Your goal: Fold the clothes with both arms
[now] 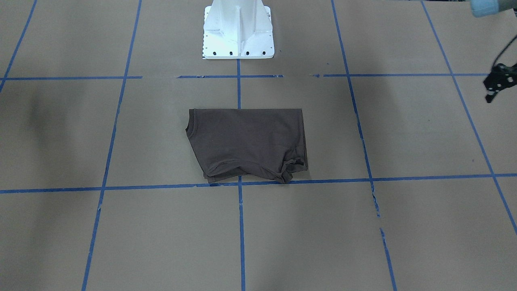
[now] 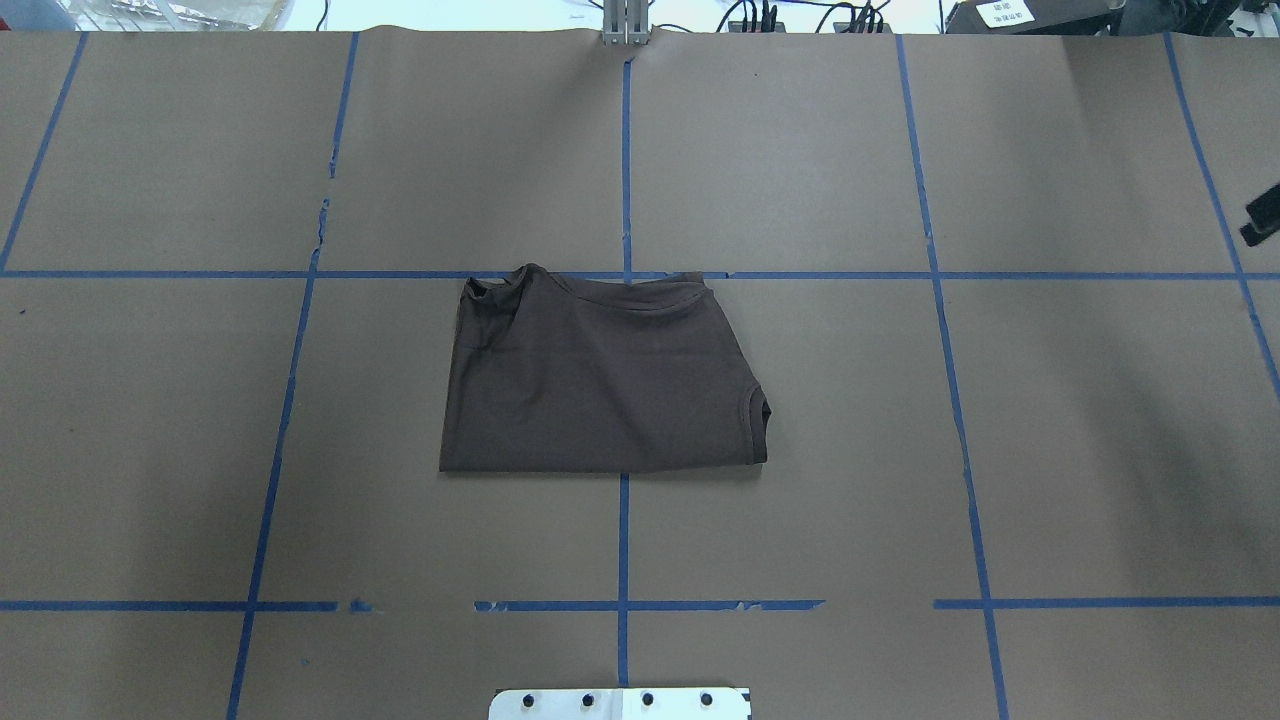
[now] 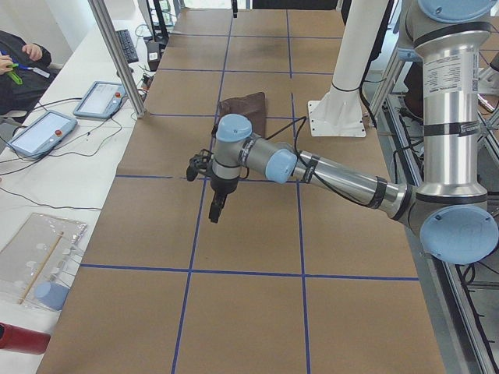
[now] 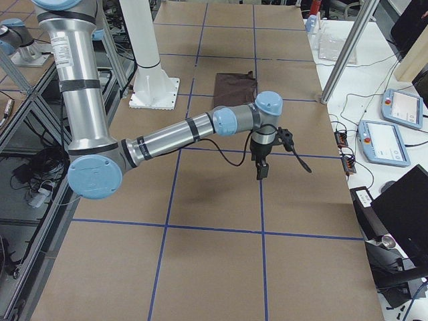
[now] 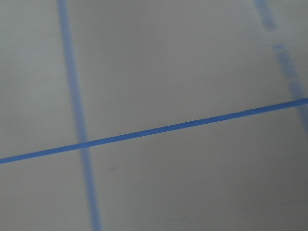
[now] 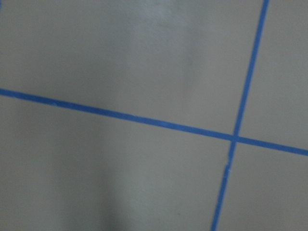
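Overhead exterior: dark brown T-shirt (image 2: 600, 385) folded flat on tabletop (image 2: 900, 450), between and well apart from left fingers (image 3: 217, 206) and right fingers (image 4: 261, 166), spread of either impossible to tell, no cloth held; likely to unravel at bunched corner (image 2: 490, 292) if snagged in passing.

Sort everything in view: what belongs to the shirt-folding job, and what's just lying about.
Job in hand:
dark brown T-shirt
left arm
right arm

Lying about:
two teach pendants
keyboard
clear plastic bag
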Controlling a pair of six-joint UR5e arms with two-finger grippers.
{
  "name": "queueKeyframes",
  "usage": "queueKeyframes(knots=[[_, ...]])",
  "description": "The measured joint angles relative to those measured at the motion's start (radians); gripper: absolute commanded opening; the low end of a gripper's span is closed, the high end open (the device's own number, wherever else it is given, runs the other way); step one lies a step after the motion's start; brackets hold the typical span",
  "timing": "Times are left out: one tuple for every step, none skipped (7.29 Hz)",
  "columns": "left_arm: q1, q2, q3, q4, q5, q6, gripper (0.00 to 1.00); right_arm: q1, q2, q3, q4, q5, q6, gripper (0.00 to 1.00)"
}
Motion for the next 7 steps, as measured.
queueKeyframes(knots=[[-0.079, 0.013, 0.057, 0.043, -0.043, 0.102, 1.0, 0.057, -0.064, -0.01, 0.001, 0.009, -0.107, 1.0], [-0.116, 0.033, 0.1, 0.068, -0.116, 0.141, 1.0, 0.094, -0.11, -0.016, 0.001, 0.021, -0.154, 1.0], [-0.136, 0.053, 0.137, 0.078, -0.189, 0.154, 1.0, 0.113, -0.14, -0.021, 0.001, 0.026, -0.17, 1.0], [-0.154, 0.067, 0.154, 0.081, -0.241, 0.157, 1.0, 0.125, -0.16, -0.024, 0.001, 0.03, -0.175, 1.0], [-0.167, 0.075, 0.157, 0.083, -0.275, 0.158, 1.0, 0.132, -0.173, -0.024, 0.001, 0.032, -0.176, 1.0], [-0.173, 0.077, 0.154, 0.083, -0.286, 0.159, 1.0, 0.137, -0.179, -0.025, 0.001, 0.033, -0.177, 1.0], [-0.174, 0.075, 0.154, 0.082, -0.288, 0.16, 1.0, 0.139, -0.182, -0.025, 0.001, 0.032, -0.178, 1.0]])
